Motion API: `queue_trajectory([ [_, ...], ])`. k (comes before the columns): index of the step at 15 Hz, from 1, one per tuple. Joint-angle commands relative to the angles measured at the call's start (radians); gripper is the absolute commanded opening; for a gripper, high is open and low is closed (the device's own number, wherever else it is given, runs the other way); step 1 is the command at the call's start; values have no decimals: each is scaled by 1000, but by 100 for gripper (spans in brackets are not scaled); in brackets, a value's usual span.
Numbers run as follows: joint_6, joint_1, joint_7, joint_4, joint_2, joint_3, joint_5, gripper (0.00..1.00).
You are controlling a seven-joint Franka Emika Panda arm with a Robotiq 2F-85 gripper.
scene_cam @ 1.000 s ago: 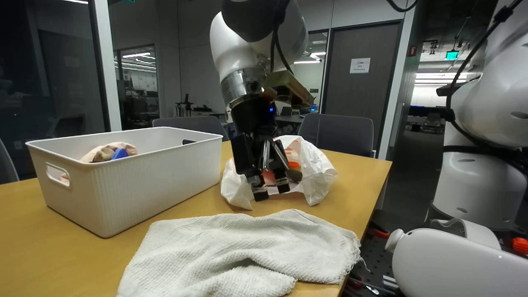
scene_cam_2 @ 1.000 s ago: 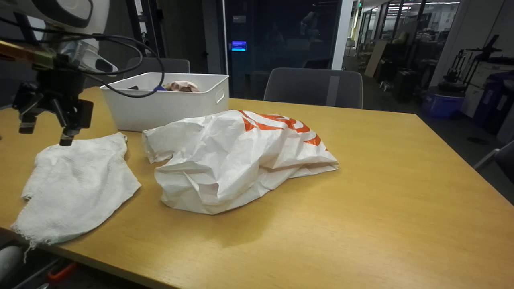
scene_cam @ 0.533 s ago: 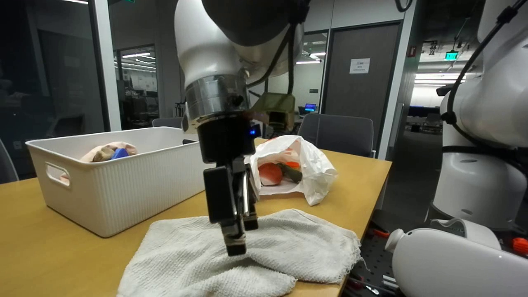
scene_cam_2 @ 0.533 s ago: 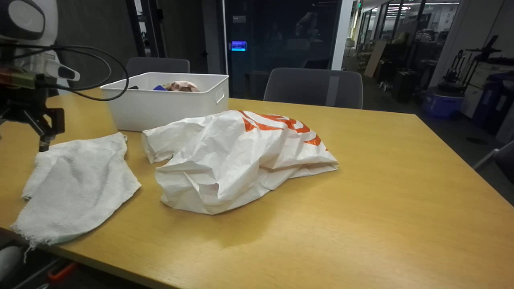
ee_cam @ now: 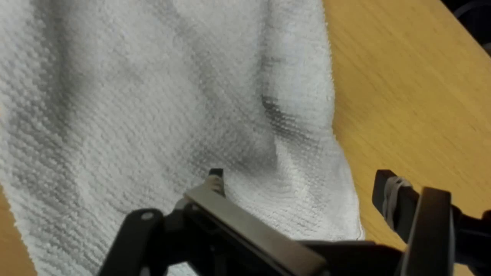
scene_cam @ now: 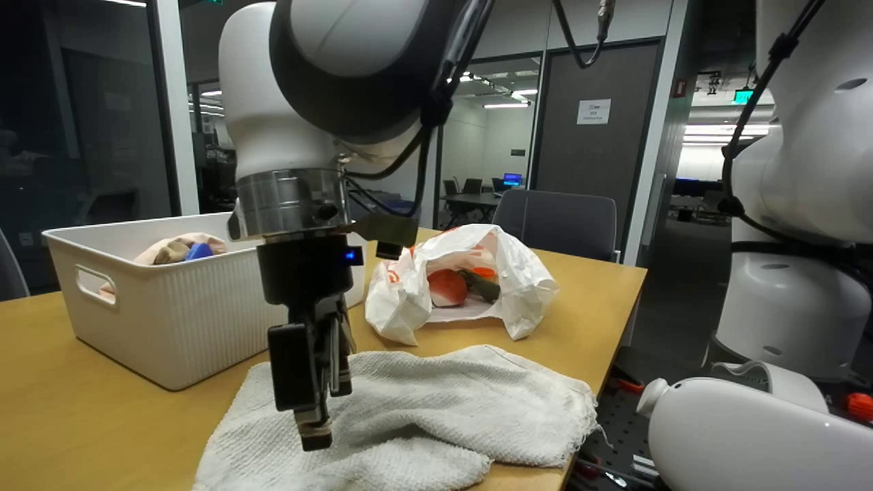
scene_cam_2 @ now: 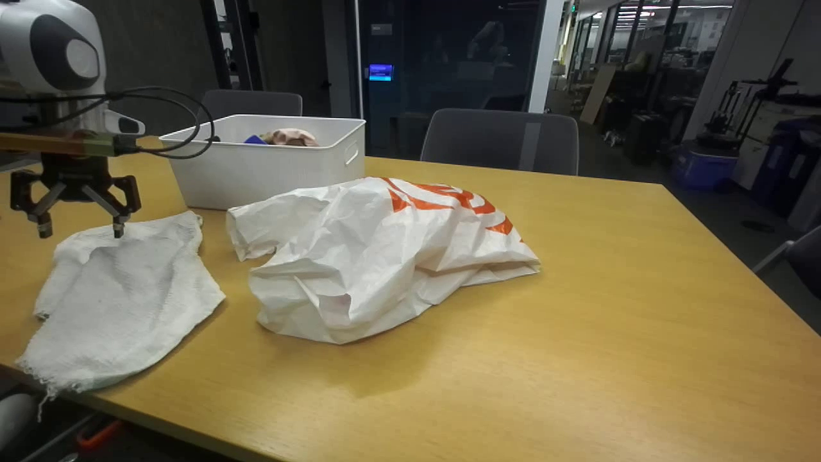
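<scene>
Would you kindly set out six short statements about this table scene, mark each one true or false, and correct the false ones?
1. The pincer stands open. True.
2. The white cloth and the white bag both lie on the table. True.
3. The pincer is gripping the cloth. False: it holds nothing.
4. A blue item shows inside the white bin. True.
5. The bin lies tipped on its side. False: it stands upright.
6. The bag carries only green printing. False: it shows orange-red printing.
</scene>
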Motion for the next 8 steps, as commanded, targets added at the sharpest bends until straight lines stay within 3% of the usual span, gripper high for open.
queue_trajectory([
  [1, 49, 8, -14, 69, 89, -7, -65, 100],
  [8, 161, 84, 53, 96, 160, -51, -354, 100],
])
